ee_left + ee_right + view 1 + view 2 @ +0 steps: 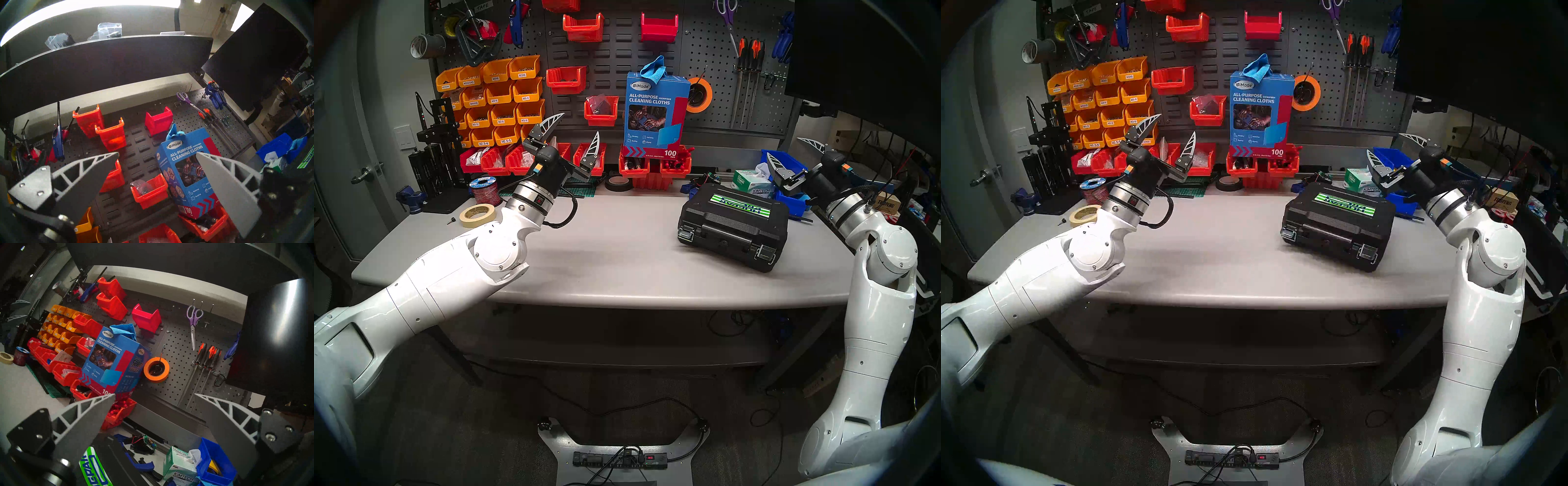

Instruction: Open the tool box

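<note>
The black tool box (734, 225) (1338, 222) lies shut on the right half of the grey table (602, 268), striped sticker on its lid. Its two silver latches (686, 233) (766, 254) and black handle face the front edge. My left gripper (581, 123) (1177, 124) (157, 153) hangs open and empty above the table's back left, far from the box. My right gripper (783, 146) (1383, 142) (155, 394) is open and empty, raised just behind the box's far right corner. The right wrist view shows the lid's sticker (95, 468) below that gripper.
Behind the tool box sit a Kimtech tissue box (751, 185) and blue bins (789, 163). A blue cleaning-cloth box (655, 112) stands on red bins at the back centre. A masking tape roll (477, 214), a wire spool (484, 190) and a black tape roll (617, 183) lie along the back.
</note>
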`<state>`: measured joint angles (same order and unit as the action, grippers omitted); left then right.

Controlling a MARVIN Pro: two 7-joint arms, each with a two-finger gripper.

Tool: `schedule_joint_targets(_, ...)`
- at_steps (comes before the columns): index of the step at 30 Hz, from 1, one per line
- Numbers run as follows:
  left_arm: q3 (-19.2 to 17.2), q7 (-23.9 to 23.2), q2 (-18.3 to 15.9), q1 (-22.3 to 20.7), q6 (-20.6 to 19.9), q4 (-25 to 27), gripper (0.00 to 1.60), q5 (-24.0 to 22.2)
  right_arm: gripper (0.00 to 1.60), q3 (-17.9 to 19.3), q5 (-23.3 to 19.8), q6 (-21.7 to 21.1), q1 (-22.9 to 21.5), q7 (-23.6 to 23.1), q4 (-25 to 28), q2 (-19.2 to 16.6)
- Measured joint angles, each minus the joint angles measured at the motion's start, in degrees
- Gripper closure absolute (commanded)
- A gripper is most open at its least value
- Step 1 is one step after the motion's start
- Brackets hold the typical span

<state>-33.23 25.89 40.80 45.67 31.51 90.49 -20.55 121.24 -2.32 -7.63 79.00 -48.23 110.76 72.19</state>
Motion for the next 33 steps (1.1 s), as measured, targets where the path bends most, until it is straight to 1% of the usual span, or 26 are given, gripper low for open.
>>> schedule_joint_targets(5,0.0,-0.8,-0.7,0.0,-1.1,0.8,0.03,-1.1,0.0,3.2,-1.7,-4.4,2.5,-4.6,4.0,-1.2)
schedule_joint_targets(10,0.0,-1.5,-1.3,0.0,-2.0,1.4,0.03,-2.1,0.0,7.3,-4.2,-9.5,6.0,-10.5,8.6,-2.1)
schedule_joint_targets(16,-0.1,-2.1,-1.7,0.0,-2.7,1.9,0.03,-2.9,0.0,12.3,-6.4,-14.2,10.2,-16.7,13.8,-1.9)
schedule_joint_targets(19,-0.1,-2.3,-1.9,0.0,-2.9,2.0,0.03,-3.2,0.0,14.3,-6.9,-15.3,12.3,-20.0,16.0,-1.4)
schedule_joint_targets(22,-0.1,-2.5,-2.0,0.0,-3.0,2.2,0.03,-3.5,0.0,16.2,-7.1,-15.3,14.6,-23.9,17.6,-0.7)
schedule_joint_targets(24,-0.1,-2.5,-2.1,0.0,-3.0,2.3,0.03,-3.7,0.0,17.1,-7.1,-14.0,16.4,-26.6,18.4,-0.3)
schedule_joint_targets(26,-0.1,-2.5,-2.2,0.0,-3.0,2.3,0.03,-3.7,0.0,17.4,-7.1,-13.1,17.2,-27.7,18.7,-0.1)
schedule_joint_targets(28,-0.1,-2.5,-2.2,0.0,-2.9,2.3,0.03,-3.8,0.0,17.7,-6.9,-11.2,18.6,-29.3,19.1,0.2)
schedule_joint_targets(29,-0.1,-2.4,-2.3,0.0,-2.8,2.4,0.03,-3.9,0.0,17.8,-6.2,-9.1,19.9,-30.4,19.5,0.7)
schedule_joint_targets(33,-0.1,-2.2,-2.3,0.0,-2.8,2.4,0.03,-4.0,0.0,17.1,-3.5,-5.0,22.0,-32.0,19.9,1.4)
